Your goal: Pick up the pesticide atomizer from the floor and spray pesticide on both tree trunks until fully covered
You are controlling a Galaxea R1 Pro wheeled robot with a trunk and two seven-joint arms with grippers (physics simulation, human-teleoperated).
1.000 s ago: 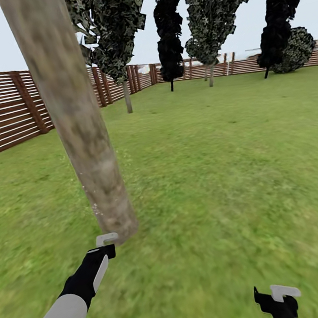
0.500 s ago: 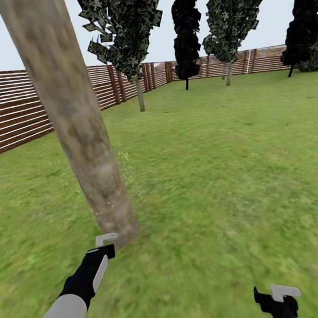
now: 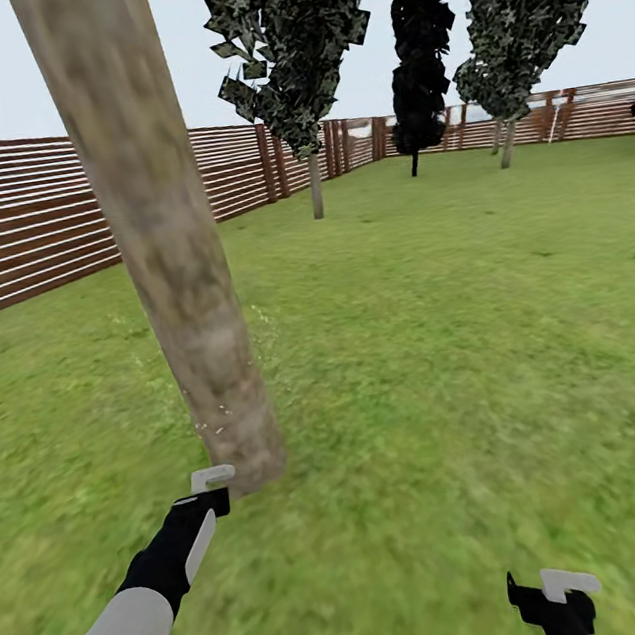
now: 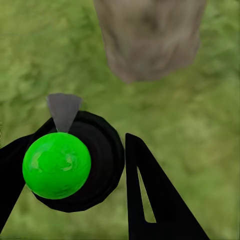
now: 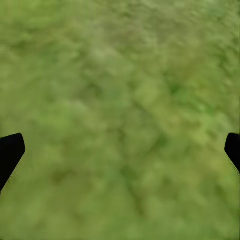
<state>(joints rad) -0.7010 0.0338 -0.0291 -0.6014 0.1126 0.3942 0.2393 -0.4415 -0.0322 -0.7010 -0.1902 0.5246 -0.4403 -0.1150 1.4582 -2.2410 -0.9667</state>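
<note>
The nearest tree trunk (image 3: 174, 267) is thick, pale grey-beige and mottled, and rises from the lawn (image 3: 432, 342) at the left. My left gripper (image 3: 212, 486) hovers just short of its base. In the left wrist view it is shut on the pesticide atomizer (image 4: 70, 160), a black bottle with a bright green top and a grey nozzle aimed at the trunk (image 4: 150, 35). A few white specks show on the trunk's lower part. A second tree (image 3: 315, 182) with jagged dark foliage stands farther back by the fence. My right gripper (image 3: 553, 592) hangs open over bare grass (image 5: 120, 100).
A brown slat fence (image 3: 22, 223) runs along the left and the back. A thin all-black tree (image 3: 422, 91) and another pale-trunked tree (image 3: 507, 141) stand near the far fence. Open lawn stretches to the right of the near trunk.
The whole head view has shifted, so the camera has turned left: trees and fence slid rightward in the picture. Both arms hold the same pose.
</note>
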